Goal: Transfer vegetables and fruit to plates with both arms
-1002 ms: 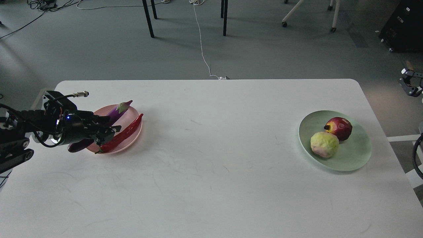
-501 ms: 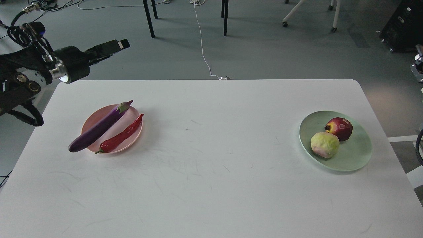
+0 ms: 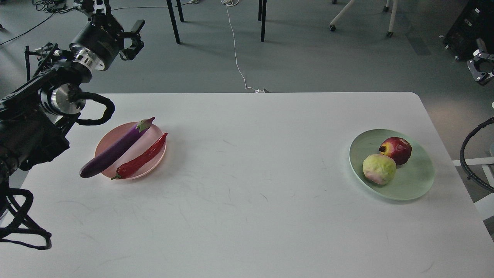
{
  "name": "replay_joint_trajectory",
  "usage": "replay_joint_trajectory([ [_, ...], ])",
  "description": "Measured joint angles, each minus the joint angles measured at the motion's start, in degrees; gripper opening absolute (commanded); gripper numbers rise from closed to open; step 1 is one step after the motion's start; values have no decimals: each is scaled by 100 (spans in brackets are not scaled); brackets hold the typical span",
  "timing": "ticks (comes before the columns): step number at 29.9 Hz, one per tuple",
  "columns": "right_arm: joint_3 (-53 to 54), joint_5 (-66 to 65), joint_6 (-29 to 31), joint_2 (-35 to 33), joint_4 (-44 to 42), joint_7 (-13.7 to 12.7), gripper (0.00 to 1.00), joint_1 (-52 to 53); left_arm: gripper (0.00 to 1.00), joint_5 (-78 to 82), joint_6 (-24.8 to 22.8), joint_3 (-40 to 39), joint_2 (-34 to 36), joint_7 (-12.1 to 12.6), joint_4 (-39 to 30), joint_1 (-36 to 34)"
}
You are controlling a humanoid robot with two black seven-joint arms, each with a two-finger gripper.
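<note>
Left gripper [image 3: 133,36] has risen, fingers spread; pink plate [image 3: 156,154] holds eggplant [image 3: 115,148], chili [image 3: 141,157]

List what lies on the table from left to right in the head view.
Eggplant → chili pepper, both on the pink plate → yellow-green fruit → pomegranate, both on the green plate.

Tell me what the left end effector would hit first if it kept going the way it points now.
Probably nothing close: the left end effector points up and away from the table, towards open floor near a black chair leg. Depth is unclear.
</note>
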Motion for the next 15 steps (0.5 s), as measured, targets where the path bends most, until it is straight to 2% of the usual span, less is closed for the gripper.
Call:
replay_joint_trajectory([
  [2,210,79,-82,193,-11,-232,99,1,98,-76,2,-539,-254,276,290,133],
  [5,373,137,-114,512,-14,-336,99,-52,98,-217,4,-1258,-528,540,551,363],
  [8,409,278,-115,776,-14,-348,99,-158,98,-379,-8,-1599,-615,566,602,618],
  [15,392,346,-89,893,17,-409,99,-249,98,-467,-192,-1676,-556,549,599,884],
])
